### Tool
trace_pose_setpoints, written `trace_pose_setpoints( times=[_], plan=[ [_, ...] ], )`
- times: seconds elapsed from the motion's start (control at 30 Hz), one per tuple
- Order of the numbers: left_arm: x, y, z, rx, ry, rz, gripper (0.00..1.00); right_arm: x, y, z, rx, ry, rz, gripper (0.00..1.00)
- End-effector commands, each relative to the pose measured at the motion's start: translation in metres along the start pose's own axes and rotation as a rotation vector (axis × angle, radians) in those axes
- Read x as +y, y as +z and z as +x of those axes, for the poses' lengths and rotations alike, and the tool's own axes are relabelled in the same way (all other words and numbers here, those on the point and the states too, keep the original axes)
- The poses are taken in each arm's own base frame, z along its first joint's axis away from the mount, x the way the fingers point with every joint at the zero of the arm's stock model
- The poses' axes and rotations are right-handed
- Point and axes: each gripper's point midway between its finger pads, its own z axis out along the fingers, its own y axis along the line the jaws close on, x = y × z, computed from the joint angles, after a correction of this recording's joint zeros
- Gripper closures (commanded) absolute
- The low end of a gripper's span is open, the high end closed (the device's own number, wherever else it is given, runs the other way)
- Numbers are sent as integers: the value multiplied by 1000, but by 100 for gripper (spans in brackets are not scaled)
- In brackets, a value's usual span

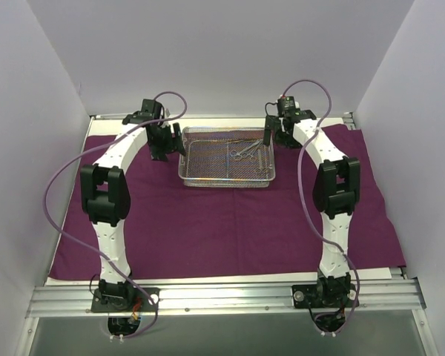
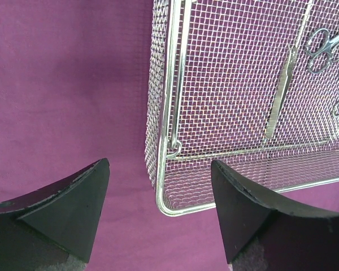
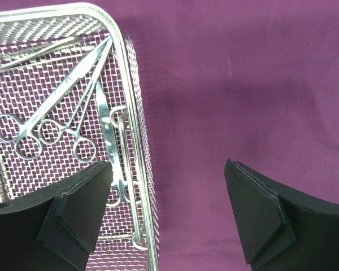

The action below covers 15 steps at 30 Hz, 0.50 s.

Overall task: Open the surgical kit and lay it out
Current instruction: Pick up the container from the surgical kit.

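Observation:
The dark purple cloth wrap (image 1: pixel 222 222) lies spread flat on the table. The silver wire-mesh tray (image 1: pixel 187 169) stands on it at the back centre. Scissor-handled instruments (image 1: pixel 248 150) and tweezers lie in its right half. My left gripper (image 1: pixel 172 141) is open at the tray's left end. In the left wrist view (image 2: pixel 159 164) the tray's corner (image 2: pixel 165 203) lies between the fingers, untouched. My right gripper (image 1: pixel 270 138) is open at the tray's right end. In the right wrist view (image 3: pixel 168 164) the tray's rim (image 3: pixel 137 141) runs beside the left finger, with the instruments (image 3: pixel 56 113) inside.
White enclosure walls stand on the left, right and back. An aluminium rail (image 1: pixel 230 297) carrying both arm bases runs along the near edge. Purple cables (image 1: pixel 55 200) loop beside each arm. The cloth covers nearly the whole tabletop.

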Motion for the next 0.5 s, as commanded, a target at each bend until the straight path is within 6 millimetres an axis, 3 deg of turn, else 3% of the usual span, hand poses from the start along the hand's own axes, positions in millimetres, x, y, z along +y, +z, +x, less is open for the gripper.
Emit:
trace_pose_setpoints(
  times=[0.0,0.2,0.3,0.47],
  plan=[
    [1,1,-9,-16,19,-10,19,4,-16,-9,-21,13,-24,17],
    [0,23,-2,31,17,1,20,14,8,8,57,2,-68,20],
    [1,29,-4,39,15,-1,29,19,21,16,94,0,-84,23],
    [-4,37,-7,53,21,27,43,28,33,14,104,7,-116,33]
  ],
)
